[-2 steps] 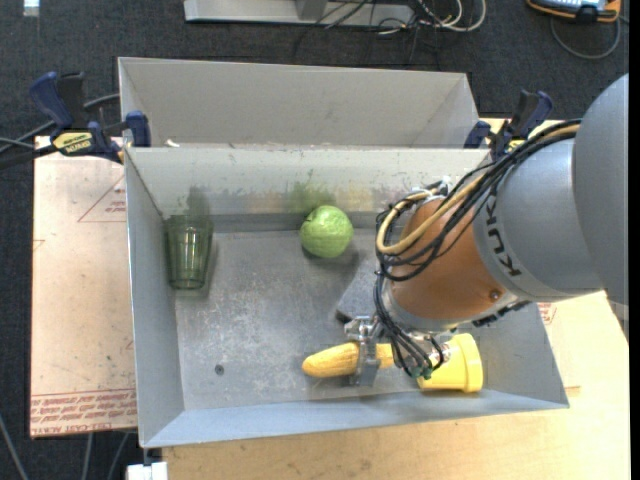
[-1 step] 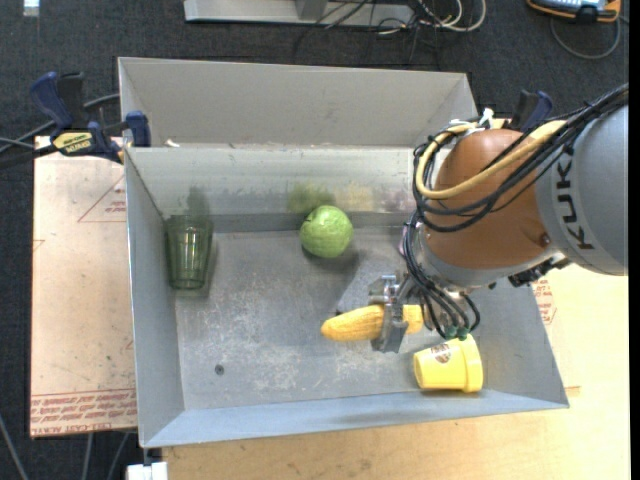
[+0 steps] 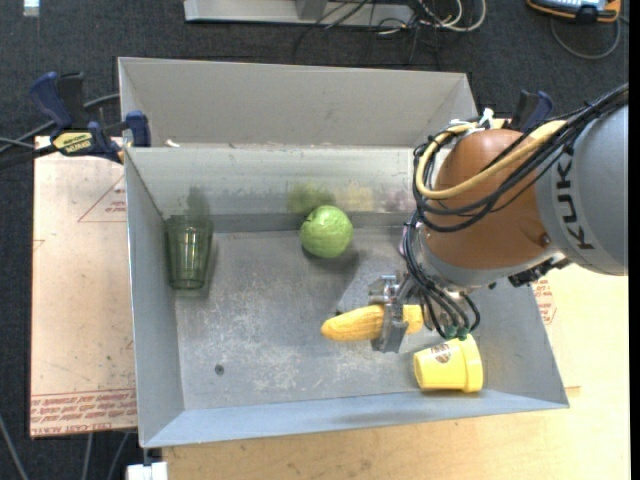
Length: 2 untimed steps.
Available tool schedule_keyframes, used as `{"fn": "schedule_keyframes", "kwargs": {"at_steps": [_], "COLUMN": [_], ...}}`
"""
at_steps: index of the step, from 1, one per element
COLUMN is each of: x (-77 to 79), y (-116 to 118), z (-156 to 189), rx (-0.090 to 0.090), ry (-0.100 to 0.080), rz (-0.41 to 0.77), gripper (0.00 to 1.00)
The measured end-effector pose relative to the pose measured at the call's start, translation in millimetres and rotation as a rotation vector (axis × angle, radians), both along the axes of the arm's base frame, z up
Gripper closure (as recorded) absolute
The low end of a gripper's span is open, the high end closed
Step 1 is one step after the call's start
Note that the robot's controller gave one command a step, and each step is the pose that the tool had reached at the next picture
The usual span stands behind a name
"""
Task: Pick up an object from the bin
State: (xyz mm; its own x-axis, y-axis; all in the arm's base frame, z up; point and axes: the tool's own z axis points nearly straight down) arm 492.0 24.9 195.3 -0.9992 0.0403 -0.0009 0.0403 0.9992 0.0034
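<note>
Grey bin (image 3: 155, 298) holds yellow corn (image 3: 350, 324) at front right; the jaws straddle its right end, narrowly open. Gripped so far off-centre, it could swivel out or knock the cup (image 3: 450, 366) beside

From the middle of the bin (image 3: 260, 358), a round green ball (image 3: 326, 232) sits at twelve o'clock by the back wall. A see-through green tumbler (image 3: 188, 254) lies on its side at ten o'clock against the side wall. A yellow cup (image 3: 449, 366) lies tipped over at four o'clock.
</note>
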Motion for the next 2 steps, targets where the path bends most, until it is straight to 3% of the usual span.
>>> {"fn": "schedule_keyframes", "kwargs": {"at_steps": [1, 2], "x": [-0.1, -12.3], "y": [0.1, -31.9], "z": [0.9, 69.5], "rx": [0.000, 0.000], "ry": [0.001, -0.003], "rz": [0.000, 0.174], "gripper": [1.00, 1.00]}}
